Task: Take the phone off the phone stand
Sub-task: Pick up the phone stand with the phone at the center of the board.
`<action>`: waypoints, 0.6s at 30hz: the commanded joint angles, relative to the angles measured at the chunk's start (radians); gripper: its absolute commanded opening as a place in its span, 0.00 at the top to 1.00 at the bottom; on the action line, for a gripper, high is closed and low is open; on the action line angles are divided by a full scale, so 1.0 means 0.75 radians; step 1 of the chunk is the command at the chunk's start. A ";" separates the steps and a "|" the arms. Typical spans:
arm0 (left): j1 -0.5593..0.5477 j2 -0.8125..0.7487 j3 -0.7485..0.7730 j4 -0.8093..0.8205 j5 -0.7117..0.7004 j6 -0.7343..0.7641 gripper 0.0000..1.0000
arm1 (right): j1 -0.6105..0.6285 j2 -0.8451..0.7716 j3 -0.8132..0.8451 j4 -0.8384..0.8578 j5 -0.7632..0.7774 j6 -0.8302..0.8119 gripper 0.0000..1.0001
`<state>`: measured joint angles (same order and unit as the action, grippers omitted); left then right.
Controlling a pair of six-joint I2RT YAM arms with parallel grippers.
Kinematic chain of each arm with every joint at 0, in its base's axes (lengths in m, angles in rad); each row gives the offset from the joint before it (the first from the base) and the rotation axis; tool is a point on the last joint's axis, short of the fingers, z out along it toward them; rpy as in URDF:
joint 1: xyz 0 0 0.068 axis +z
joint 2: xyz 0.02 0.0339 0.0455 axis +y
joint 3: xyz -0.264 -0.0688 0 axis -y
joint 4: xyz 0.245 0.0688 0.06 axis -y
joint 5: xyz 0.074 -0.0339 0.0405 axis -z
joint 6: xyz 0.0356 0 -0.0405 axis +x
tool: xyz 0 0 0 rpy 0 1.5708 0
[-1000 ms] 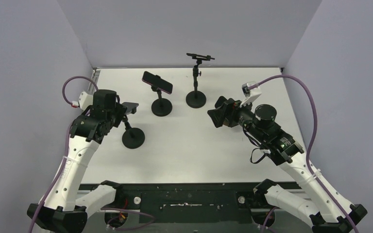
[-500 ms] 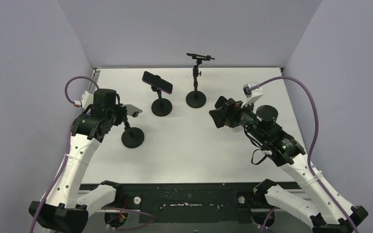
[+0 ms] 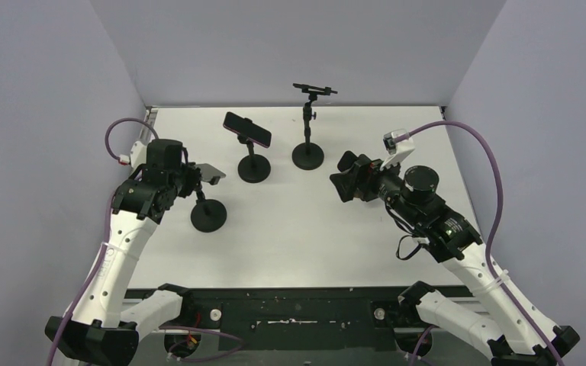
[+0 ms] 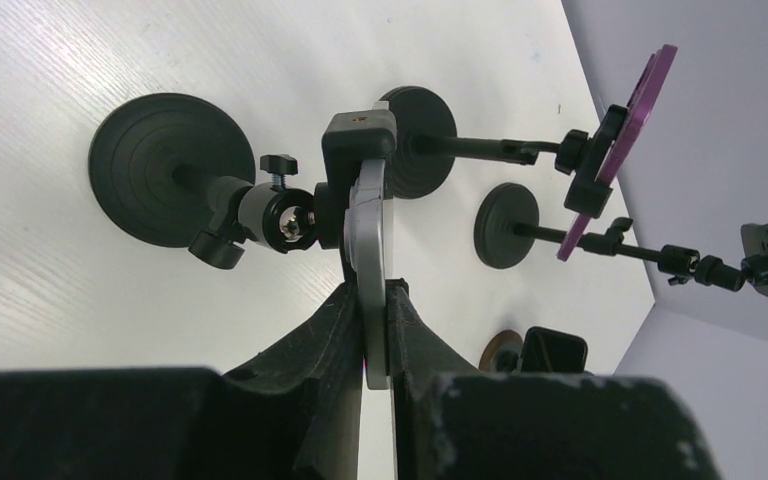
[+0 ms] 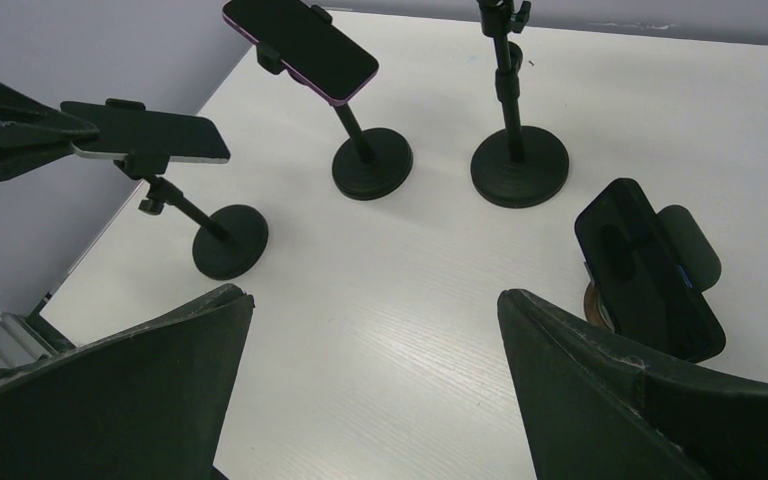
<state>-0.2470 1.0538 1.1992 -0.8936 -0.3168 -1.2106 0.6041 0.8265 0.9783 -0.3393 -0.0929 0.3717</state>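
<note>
While the left gripper (image 4: 372,300) is clenched on the near end of the silver phone (image 4: 368,215), fingers (image 4: 332,325) pinching both faces, you read its long axis running straight out from the pads toward 12 o'clock in the wrist view, where the stand clamp (image 4: 358,135) grips it. Your right gripper (image 5: 375,296) gapes, holding nothing, well apart at 3 o'clock overhead. The middle stand (image 3: 254,169) carries the purple phone (image 3: 247,129). Likely draw: back toward 6.
</note>
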 commanded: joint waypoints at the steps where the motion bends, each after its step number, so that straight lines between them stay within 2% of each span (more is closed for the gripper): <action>1: -0.018 -0.052 0.058 0.132 0.106 0.101 1.00 | 0.009 -0.016 0.077 0.006 0.023 -0.035 0.00; 13: -0.083 -0.130 0.094 0.192 0.297 0.273 1.00 | 0.008 -0.010 0.133 -0.035 0.021 -0.081 0.00; 18: -0.107 -0.157 0.077 0.347 0.480 0.386 1.00 | 0.008 -0.012 0.165 -0.060 -0.013 -0.125 0.00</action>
<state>-0.3122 0.9916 1.1992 -0.8825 -0.0937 -1.0100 0.6037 0.8268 1.0439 -0.3805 -0.0902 0.3202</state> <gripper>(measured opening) 0.104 0.999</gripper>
